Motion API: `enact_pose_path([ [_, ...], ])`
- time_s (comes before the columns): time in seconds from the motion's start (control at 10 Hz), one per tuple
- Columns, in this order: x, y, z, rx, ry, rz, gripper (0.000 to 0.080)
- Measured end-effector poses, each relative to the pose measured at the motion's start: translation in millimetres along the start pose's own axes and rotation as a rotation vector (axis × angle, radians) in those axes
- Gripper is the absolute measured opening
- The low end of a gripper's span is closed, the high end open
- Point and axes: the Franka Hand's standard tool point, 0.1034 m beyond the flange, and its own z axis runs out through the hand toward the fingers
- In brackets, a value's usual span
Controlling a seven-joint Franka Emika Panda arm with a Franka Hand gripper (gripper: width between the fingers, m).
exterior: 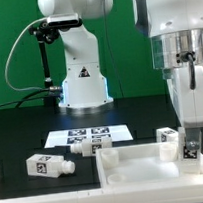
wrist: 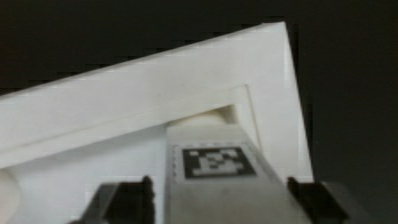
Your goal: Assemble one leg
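Straddling the small white rectangular plastic leg point(wrist: 214, 160), gripper point(wrist: 217, 208) jaws apart, not touching it. Prob light, stiff, slick plastic; pinch flat sides directly btwn fingers, mid-body.

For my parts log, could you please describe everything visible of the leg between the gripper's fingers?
The leg is a small white block, plastic-looking, with a black-and-white square tag on its facing side. It sits at the corner of the white panel, inside the raised rim; no peg shows. The gripper straddles it, light gaps separating each finger from it.
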Motion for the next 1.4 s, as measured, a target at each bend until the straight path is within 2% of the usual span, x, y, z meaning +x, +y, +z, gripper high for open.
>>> enact_pose_path([
  [0.1, 1.0, -3.9, -0.4, 0.023, -0.004, -0.246, 0.0453],
  [0.2, 1.2, -9.7, -0.2, 0.059, -0.016, -0.478, 0.0602],
  [0.3, -3.3, -6.5, 3.0, 0.097, -0.04, -0.577, 0.0602],
  [0.4, -15.4, 5.8, 5.1, 0.083, -0.052, -0.625, 0.0641],
  [0.7, -8.7, 0.2, 4.7, 0.092, -0.034, -0.835, 0.0649],
  [0.8, -7.4, 0.2, 4.4, 0.087, -0.026, -0.974, 0.0649],
  [0.9, -3.0, -0.9, 2.5, 0.058, -0.024, -1.2, 0.0649],
  [1.0, 4.3, -8.9, -2.6, 0.019, -0.061, -1.397, 0.0649],
  [1.1, 6.6, -12.6, -1.5, 0.001, -0.077, -1.475, 0.0649],
  [1.4, 7.8, -13.7, -0.6, 0.003, -0.064, -1.44, 0.0613],
])
